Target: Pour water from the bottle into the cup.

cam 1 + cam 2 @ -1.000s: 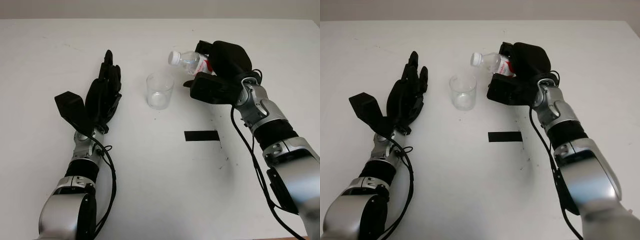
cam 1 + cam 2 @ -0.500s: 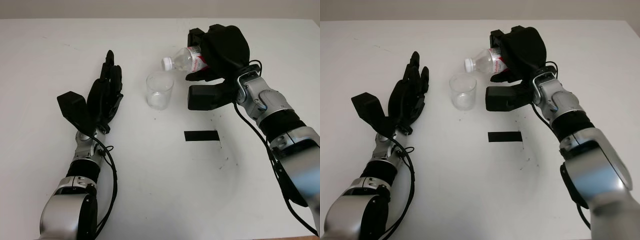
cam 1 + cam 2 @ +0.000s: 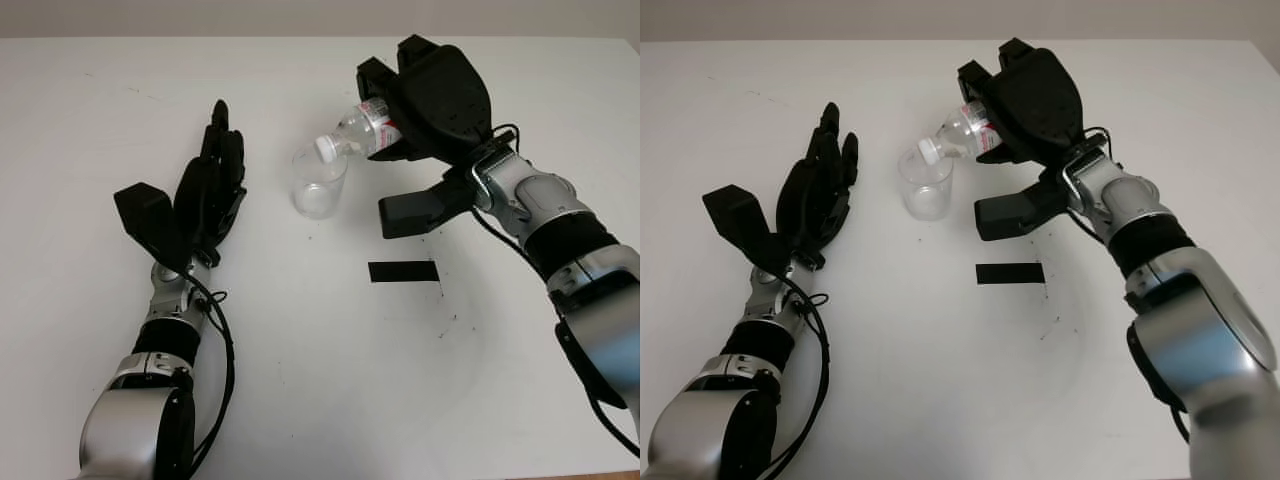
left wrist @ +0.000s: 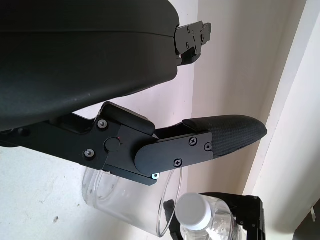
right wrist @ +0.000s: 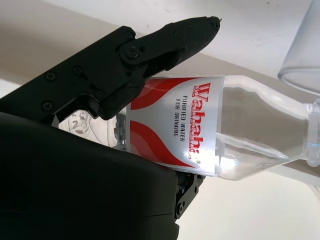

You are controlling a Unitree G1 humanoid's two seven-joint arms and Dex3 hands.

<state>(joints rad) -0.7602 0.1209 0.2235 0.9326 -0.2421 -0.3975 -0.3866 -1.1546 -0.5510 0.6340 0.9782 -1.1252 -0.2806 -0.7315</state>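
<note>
Clamping the bottle (image 3: 372, 126) around its labelled middle, the fingers (image 5: 165, 37) of the right hand (image 3: 432, 95) hold it tipped neck-down, well above the table (image 3: 320, 350). Its white cap (image 3: 325, 147) looks to be on, hanging just over the rim of the clear cup (image 3: 318, 182), which stands upright on the table and appears empty; I see no stream. How much water the bottle holds, if any, I cannot tell. By my reckoning the bottle is lifted, carried and tilted at the cup; with the cap on, the pouring itself remains undone. The left hand (image 3: 208, 190) is open, holding nothing, off to the cup's other side. A black tape strip (image 3: 403, 271) lies nearer the robot.
</note>
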